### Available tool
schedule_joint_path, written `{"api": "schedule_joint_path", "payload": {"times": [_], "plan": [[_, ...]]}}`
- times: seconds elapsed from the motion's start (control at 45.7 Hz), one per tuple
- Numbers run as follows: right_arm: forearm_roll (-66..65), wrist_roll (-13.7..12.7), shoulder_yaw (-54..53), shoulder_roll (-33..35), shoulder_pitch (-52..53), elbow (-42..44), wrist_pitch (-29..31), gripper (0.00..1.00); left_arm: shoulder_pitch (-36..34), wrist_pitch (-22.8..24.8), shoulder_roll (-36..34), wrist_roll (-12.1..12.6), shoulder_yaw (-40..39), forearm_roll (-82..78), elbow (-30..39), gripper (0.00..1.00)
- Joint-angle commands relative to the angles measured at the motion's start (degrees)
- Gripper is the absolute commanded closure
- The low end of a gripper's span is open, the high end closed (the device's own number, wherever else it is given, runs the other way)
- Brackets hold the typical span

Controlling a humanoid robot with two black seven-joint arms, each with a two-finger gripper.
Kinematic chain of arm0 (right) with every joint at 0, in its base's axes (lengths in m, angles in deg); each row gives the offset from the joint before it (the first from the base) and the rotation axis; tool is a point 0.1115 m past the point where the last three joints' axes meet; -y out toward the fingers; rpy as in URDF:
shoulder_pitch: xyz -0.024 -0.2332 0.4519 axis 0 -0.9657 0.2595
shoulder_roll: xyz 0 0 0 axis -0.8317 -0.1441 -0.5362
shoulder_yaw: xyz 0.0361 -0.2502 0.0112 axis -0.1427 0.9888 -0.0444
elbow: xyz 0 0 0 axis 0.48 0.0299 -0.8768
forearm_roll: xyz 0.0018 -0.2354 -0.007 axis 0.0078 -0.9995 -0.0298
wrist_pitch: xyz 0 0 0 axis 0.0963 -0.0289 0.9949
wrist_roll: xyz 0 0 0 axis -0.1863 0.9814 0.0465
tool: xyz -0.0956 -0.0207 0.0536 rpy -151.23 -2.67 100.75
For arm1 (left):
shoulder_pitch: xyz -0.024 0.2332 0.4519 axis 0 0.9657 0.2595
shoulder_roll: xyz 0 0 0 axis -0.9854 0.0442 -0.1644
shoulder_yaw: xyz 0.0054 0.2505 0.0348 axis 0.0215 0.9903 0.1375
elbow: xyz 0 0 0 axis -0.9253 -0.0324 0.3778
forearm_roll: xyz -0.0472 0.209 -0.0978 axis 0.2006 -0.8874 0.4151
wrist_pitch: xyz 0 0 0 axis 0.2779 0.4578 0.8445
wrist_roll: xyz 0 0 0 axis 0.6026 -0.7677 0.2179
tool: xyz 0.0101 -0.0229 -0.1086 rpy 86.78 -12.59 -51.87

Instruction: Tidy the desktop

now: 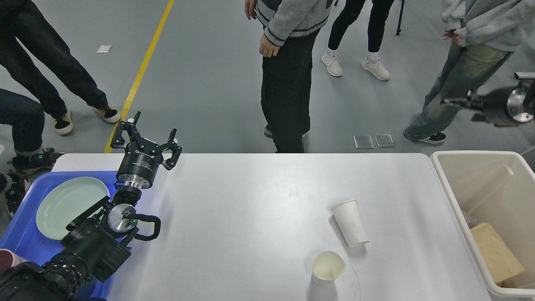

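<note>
Blue tray (25,234) far left holds pale plate (69,207); left gripper (147,138) above it, fingers spread wide, empty; lettering on its body too small to read; desktop (250,200) spans the middle, two paper cups (350,223) still out; likely between picks, next reach is a cup; beige bin (480,196) right; right gripper (459,102) blurred, can't tell its opening.

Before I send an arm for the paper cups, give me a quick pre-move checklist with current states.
1. Left pincer open and empty: ok.
2. Right pincer state: cannot tell, blurred.
3. Upright paper cup standing free on the desktop: ok.
4. White paper cup apart from it: ok.
5. Beige bin has room: ok.
6. Blue tray holds the plate: ok.
</note>
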Motion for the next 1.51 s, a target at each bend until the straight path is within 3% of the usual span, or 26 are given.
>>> {"api": "schedule_joint_path", "payload": {"times": [0.0,0.153,0.285,0.46,0.657,0.876,0.963,1.16,1.489], "plan": [[-0.5,0.7,0.2,-0.7,14.5,-9.7,6.7,0.00,0.0,0.0,0.0,0.0,0.0,0.0,0.0,0.03],[-8.2,0.1,-0.5,-1.1,34.9,-40.3,6.0,0.00,0.0,0.1,0.0,0.0,0.0,0.0,0.0,0.03],[-13.2,-1.1,-0.7,-1.4,46.7,-66.1,0.7,0.00,0.0,0.0,0.0,0.0,-0.1,0.0,0.0,0.03],[-13.1,-2.0,-0.7,-5.4,52.2,-85.7,-9.2,0.00,0.0,0.0,0.0,0.0,0.0,0.0,0.0,0.03],[-12.5,-2.1,0.3,-5.4,45.0,-85.4,-14.5,0.00,0.0,0.0,0.0,0.0,0.0,0.0,0.0,0.03],[-3.9,-1.8,-1.0,-7.8,25.8,-81.1,-36.5,0.00,0.0,0.0,0.0,0.0,0.0,0.0,0.0,0.03],[-4.0,-1.3,-1.4,-10.7,20.0,-77.7,-42.1,0.00,0.0,0.0,0.0,0.0,0.0,0.0,0.0,0.03],[-5.7,-1.1,-0.5,-17.9,12.2,-71.0,-48.2,0.00,0.0,0.0,0.0,0.0,0.0,0.0,0.0,0.03],[-7.7,-1.1,2.4,-26.2,6.6,-64.8,-49.3,0.00,0.0,0.0,0.0,0.0,0.0,0.0,0.0,0.03]]}}
